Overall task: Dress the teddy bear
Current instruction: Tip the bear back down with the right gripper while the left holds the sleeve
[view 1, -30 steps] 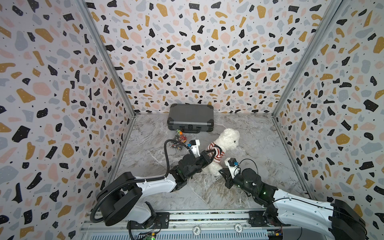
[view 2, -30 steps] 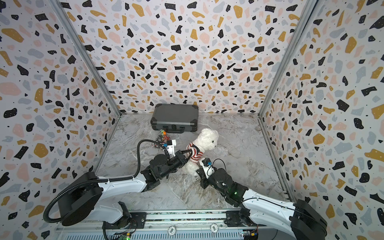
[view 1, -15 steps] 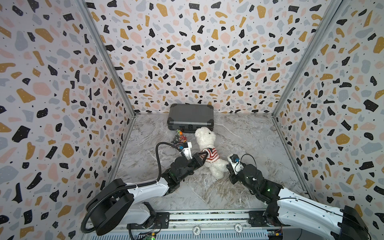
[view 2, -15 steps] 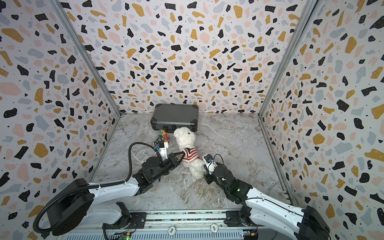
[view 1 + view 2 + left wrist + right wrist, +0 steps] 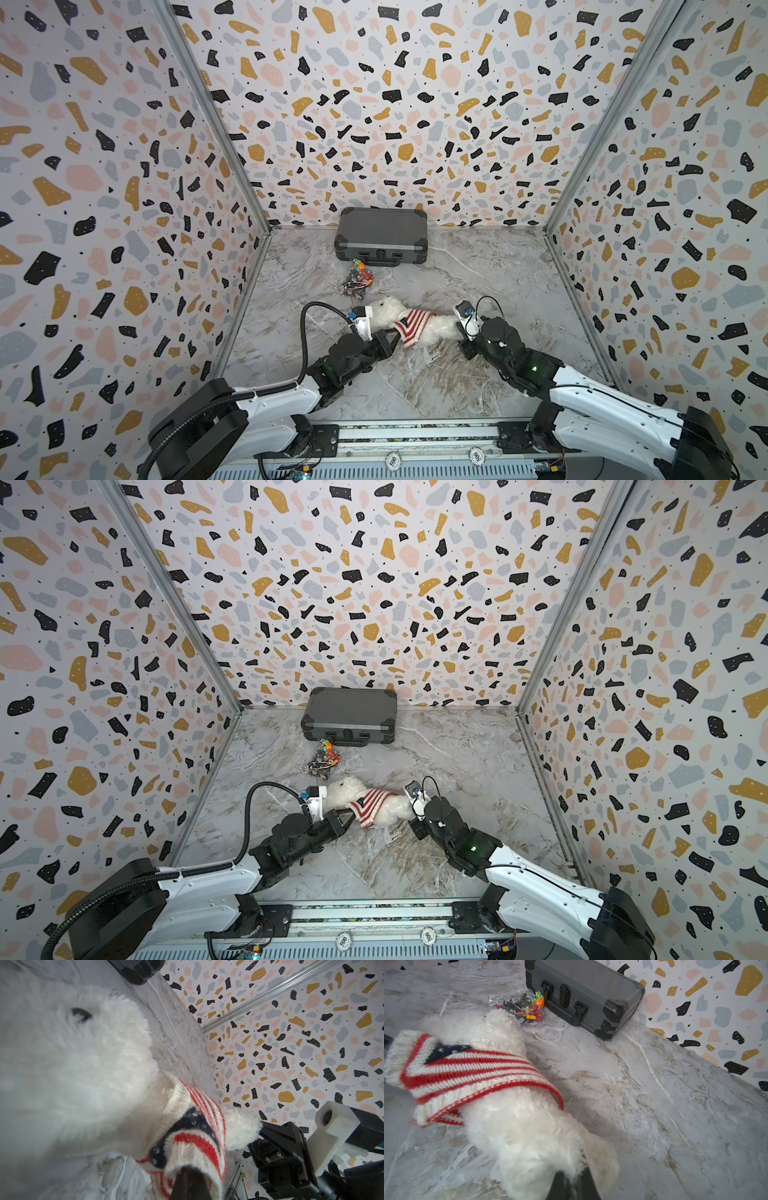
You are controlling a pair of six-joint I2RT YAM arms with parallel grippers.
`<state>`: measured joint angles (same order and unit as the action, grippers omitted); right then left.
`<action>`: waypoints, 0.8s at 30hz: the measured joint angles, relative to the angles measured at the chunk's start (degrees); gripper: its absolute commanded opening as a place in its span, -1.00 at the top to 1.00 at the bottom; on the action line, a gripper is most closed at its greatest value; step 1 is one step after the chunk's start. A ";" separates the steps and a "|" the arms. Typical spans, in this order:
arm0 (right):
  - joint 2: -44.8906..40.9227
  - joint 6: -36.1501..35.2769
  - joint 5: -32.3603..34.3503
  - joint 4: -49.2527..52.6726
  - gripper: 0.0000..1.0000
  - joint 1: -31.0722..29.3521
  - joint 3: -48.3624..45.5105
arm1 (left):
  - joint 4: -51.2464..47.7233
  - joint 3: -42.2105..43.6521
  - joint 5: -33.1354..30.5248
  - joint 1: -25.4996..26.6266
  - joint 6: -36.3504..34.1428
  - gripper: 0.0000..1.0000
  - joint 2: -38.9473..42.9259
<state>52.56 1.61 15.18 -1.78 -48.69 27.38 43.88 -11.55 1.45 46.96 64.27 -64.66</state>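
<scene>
The teddy bear [image 5: 387,309] [image 5: 348,789] hangs above the marble floor between my grippers in both top views, head to the left and legs to the right. A red-and-white striped sweater [image 5: 414,325] [image 5: 372,805] with a navy patch sits round its chest. My left gripper [image 5: 394,333] [image 5: 351,815] is shut on the sweater's [image 5: 193,1142] edge below the bear's head [image 5: 72,1059], its tip [image 5: 190,1169] buried in the knit. My right gripper [image 5: 458,330] [image 5: 414,812] [image 5: 573,1176] is shut on the fur of the bear's leg [image 5: 525,1136]; the sweater [image 5: 467,1072] lies beyond it.
A dark grey hard case [image 5: 380,237] [image 5: 351,715] [image 5: 583,991] stands at the back wall. A clear bag of small coloured pieces [image 5: 357,280] [image 5: 322,760] [image 5: 527,1009] lies just behind the bear's head. Patterned walls close in left, right and back.
The bear has swung over from leaning with its head up and right to being held with its head on the left. Both grippers kept their hold; the right one moved right and back.
</scene>
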 measured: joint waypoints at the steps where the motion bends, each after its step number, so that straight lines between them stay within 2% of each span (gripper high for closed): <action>1: 0.39 0.00 -0.59 0.09 0.81 0.00 0.00 | -0.15 0.39 0.02 0.02 -0.07 1.00 0.09; 3: 1.25 0.31 -2.25 0.26 0.58 0.09 0.00 | -0.15 1.01 0.00 0.02 -0.24 1.00 -0.02; 6: 1.01 0.83 -3.63 0.59 0.11 -0.61 0.00 | 0.74 2.08 -0.31 0.28 -0.09 1.00 -1.05; 9: -0.83 1.84 -3.72 0.94 -0.18 -4.11 0.00 | 2.25 3.21 -0.72 0.79 0.28 1.00 -3.34; 11: -1.86 2.60 -4.46 0.72 -0.29 -7.19 0.00 | 3.48 3.41 -0.85 1.53 0.85 1.00 -4.98; 17: 0.61 4.57 -5.03 -3.76 -0.43 -15.63 -0.66 | 6.86 3.26 -1.38 3.61 1.88 1.00 -7.58; 21: 3.58 4.66 -3.78 -5.95 -0.72 -18.36 -0.66 | 7.74 3.26 -1.88 4.26 2.75 1.00 -7.69; 24: 5.73 4.72 -2.91 -8.41 -0.75 -18.45 -0.63 | 8.35 3.26 -2.12 4.61 3.23 1.00 -7.67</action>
<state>58.28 6.33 12.27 -10.20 -67.13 26.74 52.23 -8.29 -0.67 51.57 67.51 -72.34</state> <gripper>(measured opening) 0.867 0.044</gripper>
